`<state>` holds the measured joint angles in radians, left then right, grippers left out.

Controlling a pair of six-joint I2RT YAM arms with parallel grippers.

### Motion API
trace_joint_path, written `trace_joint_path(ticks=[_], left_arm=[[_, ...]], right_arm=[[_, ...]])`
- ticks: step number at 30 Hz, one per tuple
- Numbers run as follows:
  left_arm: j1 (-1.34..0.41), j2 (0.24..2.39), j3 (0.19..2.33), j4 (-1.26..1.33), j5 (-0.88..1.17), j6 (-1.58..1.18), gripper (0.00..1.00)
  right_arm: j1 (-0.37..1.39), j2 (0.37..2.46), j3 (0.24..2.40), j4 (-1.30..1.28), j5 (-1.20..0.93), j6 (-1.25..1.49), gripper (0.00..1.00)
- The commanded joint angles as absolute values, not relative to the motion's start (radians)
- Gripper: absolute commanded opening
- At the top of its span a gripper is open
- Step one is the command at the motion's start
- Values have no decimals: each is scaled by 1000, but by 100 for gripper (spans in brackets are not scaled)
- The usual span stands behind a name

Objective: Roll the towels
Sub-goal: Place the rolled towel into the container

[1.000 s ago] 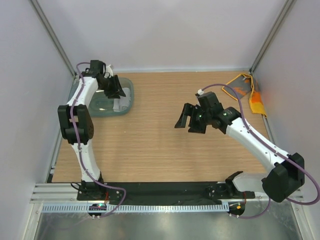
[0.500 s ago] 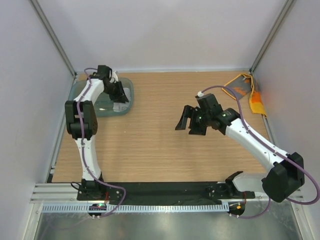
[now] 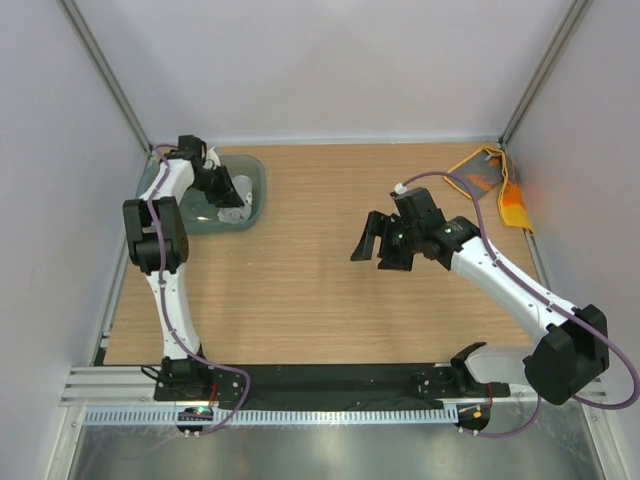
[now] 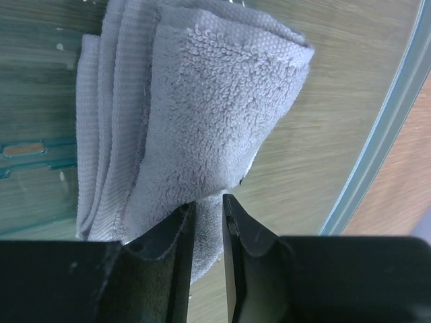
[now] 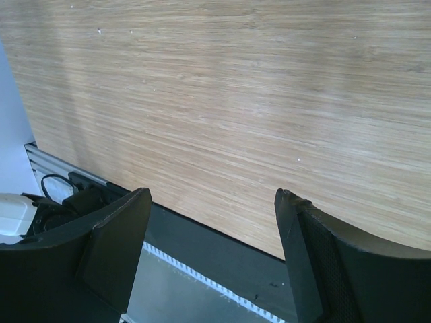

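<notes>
In the teal tub (image 4: 381, 145), our left gripper (image 4: 205, 222) pinches the near corner of the grey towel (image 4: 202, 114), whose long axis runs toward 12 o'clock. Our right gripper (image 5: 214, 194) gapes empty; the orange towel (image 3: 497, 190) lies at its 2 o'clock.

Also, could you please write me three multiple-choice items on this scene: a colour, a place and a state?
1. What colour is the towel in the teal tub? A grey; B orange; C white.
2. Where does the orange towel lie? A in the tub; B at the table's far right corner; C beside the arm bases.
3. How is the right gripper? A shut on a towel; B open, empty; C out of view.
Key: A, left wrist view shows grey terry; B, it lies crumpled by the right wall; B, fingers wide apart over bare wood.
</notes>
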<state>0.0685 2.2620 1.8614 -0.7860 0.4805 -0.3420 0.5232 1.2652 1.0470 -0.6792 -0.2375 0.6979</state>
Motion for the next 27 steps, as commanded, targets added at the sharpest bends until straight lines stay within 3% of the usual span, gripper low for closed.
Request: trace_joint_path(ticks=[1,7,14,19,23,27], left_arm=[[78,2301,1878,-805,460,-345,23],[84,2276,1845,-744,601,-396,25],[83,2188,1810,-715,614,-411,58],[83,2119,1795,-718,589,-426,60],[71,2018,1783,-709,588,-466,61],[66,1921,1746,-706,584,-488,62]], right_arm=[[522,1241,1052,-675,-235,670,81],[519,1243,1071,-699,-203,649,81],[520,1259,1126,-745,-126,608,81],[520,1293,1213,-791,-39,574,81],[515,1360,1349,-874,197,543,81],[479,1484,1471,-914,302,525,81]])
